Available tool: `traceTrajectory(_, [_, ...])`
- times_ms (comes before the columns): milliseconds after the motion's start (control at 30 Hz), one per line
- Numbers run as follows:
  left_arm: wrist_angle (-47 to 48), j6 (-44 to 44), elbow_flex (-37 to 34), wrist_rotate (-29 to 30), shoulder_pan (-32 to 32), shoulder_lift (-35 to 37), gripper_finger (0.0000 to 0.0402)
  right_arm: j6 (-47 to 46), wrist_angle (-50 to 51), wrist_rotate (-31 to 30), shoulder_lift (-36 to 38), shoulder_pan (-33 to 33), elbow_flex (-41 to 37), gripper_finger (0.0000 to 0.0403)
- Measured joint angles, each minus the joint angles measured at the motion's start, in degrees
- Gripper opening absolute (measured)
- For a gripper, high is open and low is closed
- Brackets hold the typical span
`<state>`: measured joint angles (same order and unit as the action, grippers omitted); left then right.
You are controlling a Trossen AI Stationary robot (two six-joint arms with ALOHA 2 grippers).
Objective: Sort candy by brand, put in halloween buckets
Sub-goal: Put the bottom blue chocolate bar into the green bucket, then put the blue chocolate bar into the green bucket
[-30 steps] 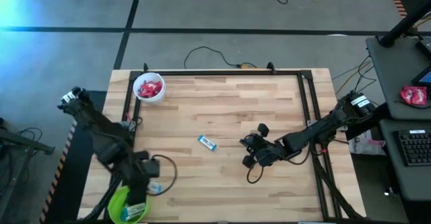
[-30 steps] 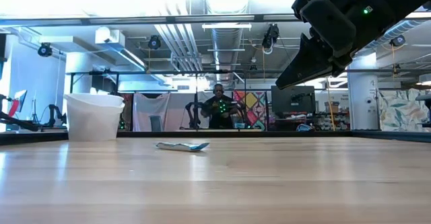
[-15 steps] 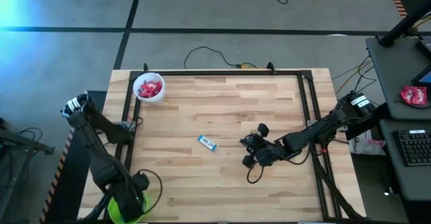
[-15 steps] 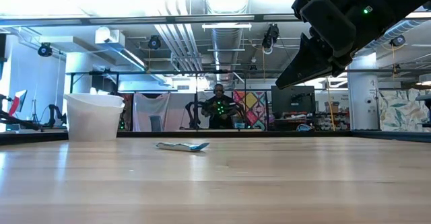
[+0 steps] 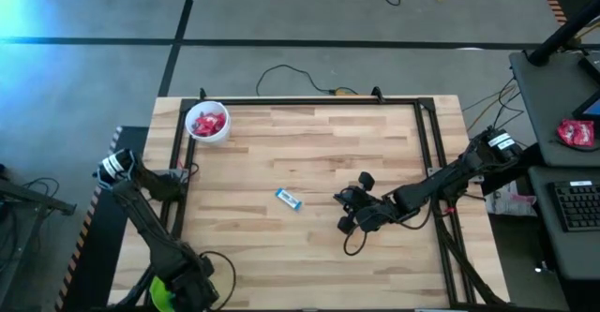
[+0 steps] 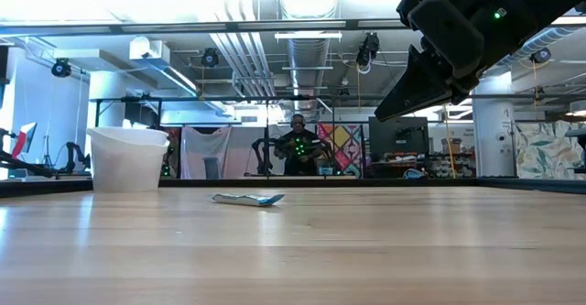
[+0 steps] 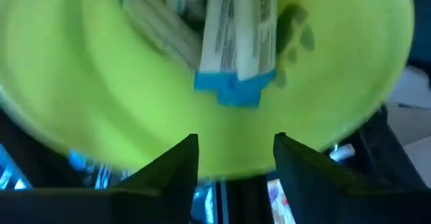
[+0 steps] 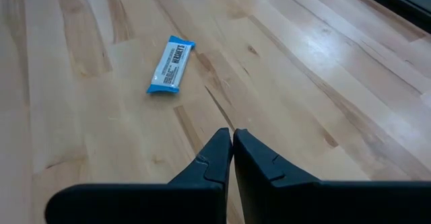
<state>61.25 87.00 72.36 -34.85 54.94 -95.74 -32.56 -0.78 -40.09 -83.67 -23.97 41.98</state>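
Observation:
My left gripper [image 7: 236, 163] stands open above the lime green bucket [image 7: 101, 109] at the table's near left corner, and in the high view it [image 5: 190, 289] covers most of that bucket [image 5: 159, 296]. Blue-and-white candies [image 7: 234, 42] lie inside the bucket, beyond the fingertips. One blue candy [image 5: 289, 199] [image 8: 171, 64] [image 6: 247, 198] lies flat on the table's middle. My right gripper [image 8: 232, 146] [image 5: 344, 211] hangs shut above the table just right of it, pointing at it. The white bucket [image 5: 207, 122] [image 6: 126, 158] at the far left corner holds red candies.
A black frame rail [image 5: 427, 153] runs round the table's edges. A black cable loops in the air from my right arm's wrist. A desk with a keyboard [image 5: 574, 204] stands off the right edge. A person [image 6: 298, 145] sits far behind the table.
My left arm has swung toward the table's near left corner and sunk over the green bucket, its wrist turning as it went; it now covers most of the bucket. The blue candy on the table has stayed in place.

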Motion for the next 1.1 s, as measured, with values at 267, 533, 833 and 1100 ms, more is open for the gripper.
traceTrajectory(267, [14.61, -6.58, 11.00, 13.45, -0.41, 0.14, 0.0189, 0.00, 0.00, 0.00, 0.00, 0.00, 0.00, 0.0013])
traceTrajectory(533, [9.38, -38.61, 17.29, 70.11, -6.41, 0.24, 0.0187, 0.00, 0.00, 0.01, -0.01, 0.00, 0.00, 0.0013])
traceTrajectory(833, [-29.33, -73.60, -3.66, 46.18, -26.35, 0.19, 0.0145, 0.00, 0.00, 0.01, 0.00, 0.00, 0.00, 0.0013])
traceTrajectory(1100, [-55.78, -83.09, -23.75, 33.51, -46.84, 0.47, 0.0123, 0.00, -0.02, -0.01, -0.01, 0.00, 0.00, 0.0013])
